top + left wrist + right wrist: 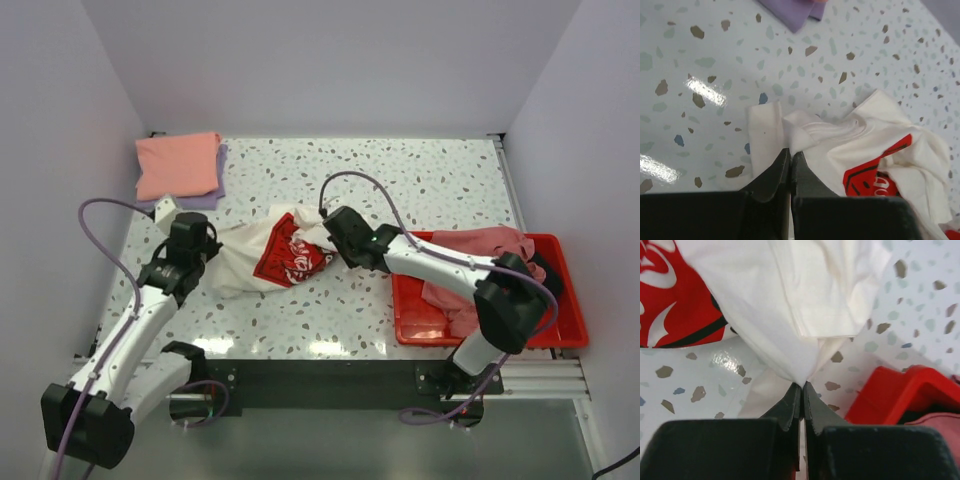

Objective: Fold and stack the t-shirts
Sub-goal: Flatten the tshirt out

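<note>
Speckled white terrazzo-style surface, pale walls on three sides. Between the two sets of jaws: crumpled cream-white cotton t-shirt with a red printed panel. Left jaws closed, tips pinching a folded edge of that shirt, bulk of the cloth ahead and to their right. Right jaws closed tight, cloth drawn to a point between the tips, red print ahead and to their left. Beyond the left jaws, well apart: folded salmon-pink t-shirt atop a folded lavender t-shirt. Just right of the right jaws: red plastic tray holding a bunched dusty-rose t-shirt.
</note>
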You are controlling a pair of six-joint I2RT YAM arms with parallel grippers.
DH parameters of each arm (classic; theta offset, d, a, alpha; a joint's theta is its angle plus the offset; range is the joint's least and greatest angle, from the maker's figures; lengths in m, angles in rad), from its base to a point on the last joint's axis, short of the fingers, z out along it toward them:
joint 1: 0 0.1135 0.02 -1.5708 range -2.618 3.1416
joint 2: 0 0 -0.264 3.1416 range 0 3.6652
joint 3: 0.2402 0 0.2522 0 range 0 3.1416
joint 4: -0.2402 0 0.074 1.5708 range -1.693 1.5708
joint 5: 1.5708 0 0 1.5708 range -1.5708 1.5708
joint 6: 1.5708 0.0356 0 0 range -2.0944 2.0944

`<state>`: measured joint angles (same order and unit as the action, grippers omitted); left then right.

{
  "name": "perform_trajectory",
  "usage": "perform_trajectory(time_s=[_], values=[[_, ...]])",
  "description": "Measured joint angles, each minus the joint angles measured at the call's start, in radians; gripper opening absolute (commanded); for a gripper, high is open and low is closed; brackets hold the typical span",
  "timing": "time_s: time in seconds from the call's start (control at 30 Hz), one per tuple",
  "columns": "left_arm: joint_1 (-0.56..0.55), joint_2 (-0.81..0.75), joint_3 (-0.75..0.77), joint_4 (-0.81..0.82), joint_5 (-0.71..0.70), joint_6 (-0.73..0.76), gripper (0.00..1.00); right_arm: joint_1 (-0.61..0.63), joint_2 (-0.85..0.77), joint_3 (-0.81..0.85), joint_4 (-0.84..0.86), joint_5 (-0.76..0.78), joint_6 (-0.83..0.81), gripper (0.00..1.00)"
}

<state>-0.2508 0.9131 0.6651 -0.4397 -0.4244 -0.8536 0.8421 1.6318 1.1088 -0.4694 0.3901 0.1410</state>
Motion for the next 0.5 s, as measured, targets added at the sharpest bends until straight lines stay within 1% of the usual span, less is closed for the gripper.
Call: perform_trajectory(time_s=[0.1,0.27,0.4,0.5], values=[[0.000,-0.048,0.097,-0.031,-0.036,0.000,0.00,0.000,-0.119,0.047,-0.019,0.058,-0.005,0.00],[0.000,-0.155,0.324,-0.067,-0.135,0.010,0.00,0.000,-0.341,0.169,-0.030,0.133,-0.037,0.00],[0.000,-0.250,0.496,-0.065,-0.214,0.049,0.00,0.000,-0.504,0.273,-0.041,0.137,-0.080,0.00],[0.000,-0.312,0.625,-0.057,-0.259,0.099,0.00,0.000,-0.590,0.356,-0.054,0.101,-0.108,0.00]])
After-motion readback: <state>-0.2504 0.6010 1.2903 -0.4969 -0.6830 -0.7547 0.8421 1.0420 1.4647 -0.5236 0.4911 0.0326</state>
